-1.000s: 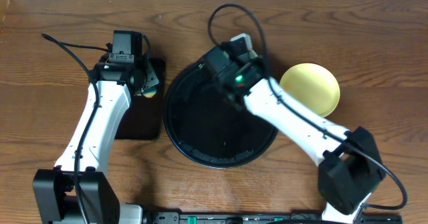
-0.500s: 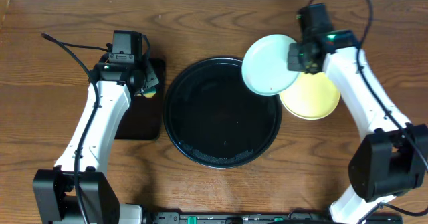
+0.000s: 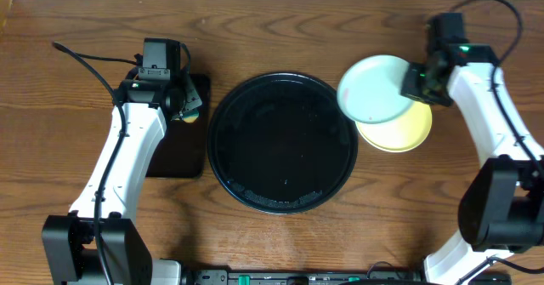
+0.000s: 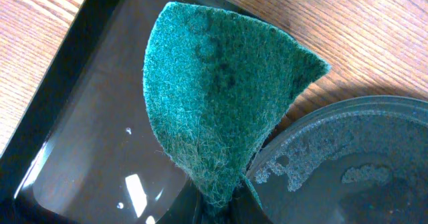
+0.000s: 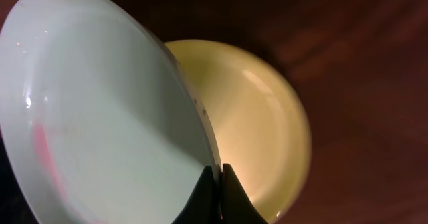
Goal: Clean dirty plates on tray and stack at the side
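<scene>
At my right tool (image 5: 217, 176), the tips pinch tight on the rim of the mint plate (image 5: 100, 117) — held tilted over the yellow plate (image 5: 261, 124), I judge, to stack it beside the round tray (image 3: 255, 149). That arm stretches forward along the worktop's right edge. My left tool (image 3: 181, 106) clamps a green scouring pad (image 4: 214, 103), idle.
</scene>
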Robot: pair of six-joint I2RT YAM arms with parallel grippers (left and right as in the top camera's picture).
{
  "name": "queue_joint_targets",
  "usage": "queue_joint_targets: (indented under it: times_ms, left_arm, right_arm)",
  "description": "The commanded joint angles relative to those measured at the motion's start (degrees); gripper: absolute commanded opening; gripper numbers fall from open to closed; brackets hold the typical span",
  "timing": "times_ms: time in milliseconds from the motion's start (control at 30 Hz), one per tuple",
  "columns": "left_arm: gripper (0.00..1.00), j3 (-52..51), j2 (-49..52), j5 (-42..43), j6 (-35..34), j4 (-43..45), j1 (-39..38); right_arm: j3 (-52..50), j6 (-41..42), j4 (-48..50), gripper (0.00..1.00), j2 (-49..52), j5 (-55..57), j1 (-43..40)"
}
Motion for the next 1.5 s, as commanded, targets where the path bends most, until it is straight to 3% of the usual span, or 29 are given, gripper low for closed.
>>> queue_joint_targets:
  times_ms: [0,367,533,733,867,933,967,1033,1100,1133,1200,1467]
  left_arm:
    - [0.08,-0.2,0.2,-0.3,-0.5,0.2,0.2]
    - [0.08,-0.2,0.2,-0.3,-0.5,0.2,0.2]
    - [0.08,-0.2,0.2,-0.3,-0.5,0.2,0.2]
    - [0.17,-0.2,0.2,-0.3,-0.5,-0.5,0.2]
    - [0.38,-0.2,0.2,-0.3,-0.5,-0.5,0.2]
    - [0.58,-0.2,0.2,-0.3,-0.5,-0.5,0.2]
    - [0.73,-0.2,0.2,-0.3,-0.5,-0.5,0.2]
    - [0.76,-0.2,0.2,-0.2,-0.6,-0.4,0.2]
    - [0.76,-0.2,0.2,-0.3,-1.2,-0.4,0.2]
    - [0.76,-0.2,0.2,-0.3,-1.2,-0.4,0.2]
    - [0.76,-0.2,0.2,-0.3,-1.2,-0.4,0.2]
    - [0.77,-0.2,0.2,-0.3,-1.2,-0.4,0.2]
  right_arm:
    - [-1.1,1.3,-1.0,0.01,-1.4,-0.5,-3.9]
    - [-6.8,-0.7,-1.2,0.02,-1.4,-3.8,-7.5]
    - [-7.3,-2.5,-2.2,0.21,-1.5,-5.2,-6.3]
    - [-6.5,-3.0,-4.9,0.27,-3.8,-5.2,-6.0]
    - [-6.4,-4.9,-5.7,0.28,-9.4,-5.2,-5.9]
    - [-6.4,-6.2,-5.8,0.29,-15.4,-5.7,-5.7]
    - [-6.4,-6.6,-5.8,0.29,-17.4,-5.9,-5.7]
    - [-6.4,-6.5,-5.8,0.32,-22.3,-5.9,-5.5]
    - [-6.4,-6.5,-5.8,0.41,-26.6,-5.9,-5.5]
    - [-6.4,-6.5,-5.8,0.56,-28.6,-5.9,-5.5]
    - [-6.4,-6.5,-5.7,0.99,-32.2,-5.9,-5.5]
    - [-6.4,-1.0,-6.0,0.99,-42.8,-19.3,-5.5]
